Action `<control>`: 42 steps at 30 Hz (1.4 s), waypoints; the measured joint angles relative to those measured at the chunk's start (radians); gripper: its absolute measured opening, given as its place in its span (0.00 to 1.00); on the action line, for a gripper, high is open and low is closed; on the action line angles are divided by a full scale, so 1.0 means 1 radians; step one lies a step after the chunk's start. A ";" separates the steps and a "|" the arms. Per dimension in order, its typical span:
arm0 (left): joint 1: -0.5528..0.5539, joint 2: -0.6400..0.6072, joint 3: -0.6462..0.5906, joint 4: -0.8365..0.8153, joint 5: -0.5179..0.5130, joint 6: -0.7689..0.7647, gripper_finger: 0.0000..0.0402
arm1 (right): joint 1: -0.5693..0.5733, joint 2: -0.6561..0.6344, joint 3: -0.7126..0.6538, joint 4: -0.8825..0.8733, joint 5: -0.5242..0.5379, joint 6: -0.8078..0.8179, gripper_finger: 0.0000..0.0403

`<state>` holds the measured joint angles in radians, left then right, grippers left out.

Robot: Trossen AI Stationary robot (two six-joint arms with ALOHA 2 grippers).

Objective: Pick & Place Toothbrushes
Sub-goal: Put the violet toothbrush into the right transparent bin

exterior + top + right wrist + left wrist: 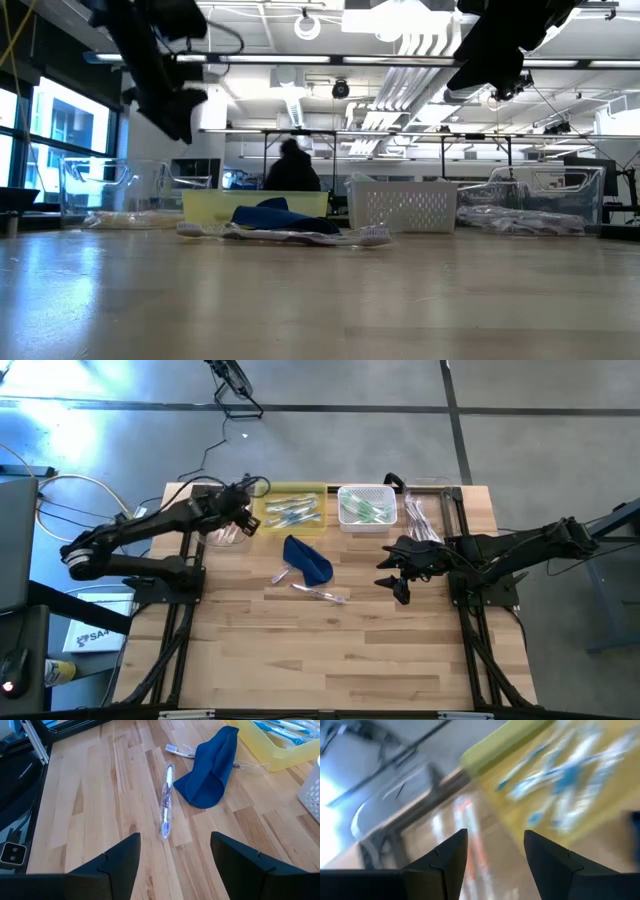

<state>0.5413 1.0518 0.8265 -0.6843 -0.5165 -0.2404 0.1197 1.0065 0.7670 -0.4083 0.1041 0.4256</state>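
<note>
On the left I see my left gripper (243,520) spread and empty, above the table near the yellow tray (322,488) with blue toothbrushes (292,512). Next comes the white basket (345,492) with green ones. One wrapped toothbrush (166,800) lies beside the blue pouch (210,767). My right gripper (397,582) hangs spread, holding nothing.

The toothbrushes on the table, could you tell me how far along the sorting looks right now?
Partly done. Blue toothbrushes lie in the yellow tray and green ones in the white basket. Nothing is in hand: the left gripper hangs open beside the yellow tray, and the right gripper is open above the table. Left: two loose toothbrushes by the dark blue pouch.
</note>
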 joint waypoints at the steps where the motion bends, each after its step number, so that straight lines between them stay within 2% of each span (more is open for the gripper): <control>1: -0.032 -0.019 0.000 0.009 0.002 0.001 0.47 | 0.000 0.000 0.000 0.000 -0.001 0.000 0.58; 7: -0.259 -0.067 0.000 0.106 0.001 0.023 0.47 | 0.000 0.000 0.000 0.000 0.001 0.000 0.58; 12: -0.425 -0.046 0.000 0.312 -0.033 0.115 0.47 | 0.000 0.000 0.000 0.001 0.001 0.000 0.58; 16: -0.529 -0.022 0.003 0.465 -0.036 0.208 0.47 | 0.000 0.000 0.000 0.001 -0.001 0.000 0.58; 20: -0.605 0.000 0.003 0.530 -0.036 0.211 0.47 | 0.000 0.000 0.000 0.001 -0.002 -0.003 0.58; 26: -0.667 0.023 0.002 0.583 -0.035 0.105 0.47 | 0.000 0.000 0.000 0.000 -0.002 -0.004 0.58; 32: -0.666 0.023 0.001 0.574 0.010 0.112 0.47 | 0.000 0.000 0.000 -0.001 -0.002 -0.011 0.58; 42: -0.666 0.023 0.001 0.579 0.010 0.072 0.47 | 0.000 0.000 0.000 0.000 -0.004 -0.012 0.58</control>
<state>-0.1249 1.0744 0.8272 -0.1054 -0.5060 -0.1686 0.1196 1.0069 0.7670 -0.4087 0.0998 0.4141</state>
